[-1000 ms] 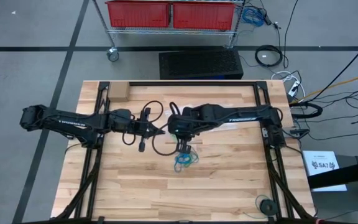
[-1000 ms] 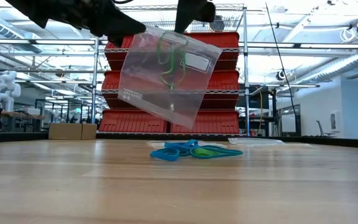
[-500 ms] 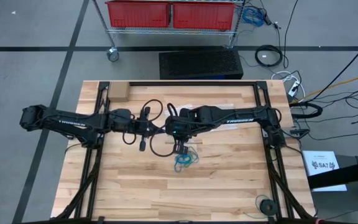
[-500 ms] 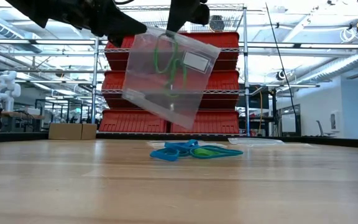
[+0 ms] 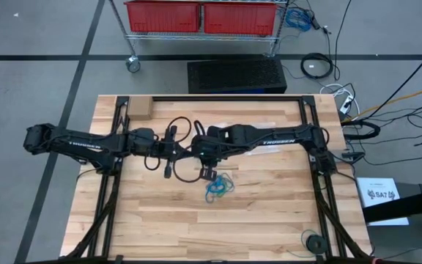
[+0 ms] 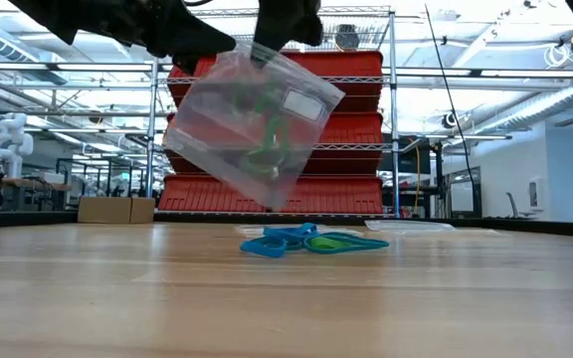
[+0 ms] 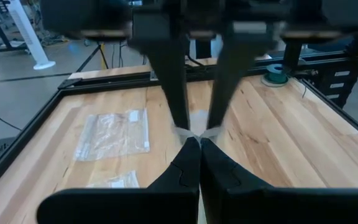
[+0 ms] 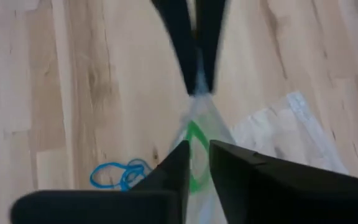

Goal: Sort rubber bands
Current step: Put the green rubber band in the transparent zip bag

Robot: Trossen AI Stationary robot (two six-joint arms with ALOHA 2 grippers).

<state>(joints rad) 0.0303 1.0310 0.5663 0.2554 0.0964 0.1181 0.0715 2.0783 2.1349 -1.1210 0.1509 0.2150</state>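
The bag (image 6: 252, 134) has been swung toward the left arm's side in the low view and is now tilted further, its lower edge still hanging above the pile of bands (image 6: 311, 242) on the bench. The green band (image 6: 267, 134) inside has slid lower and is bunched near the middle of the bag. The right gripper (image 5: 208, 173) has been shifted slightly toward the left gripper (image 5: 189, 152), and its fingers (image 8: 179, 163), pressed together before, are now parted by a narrow gap.
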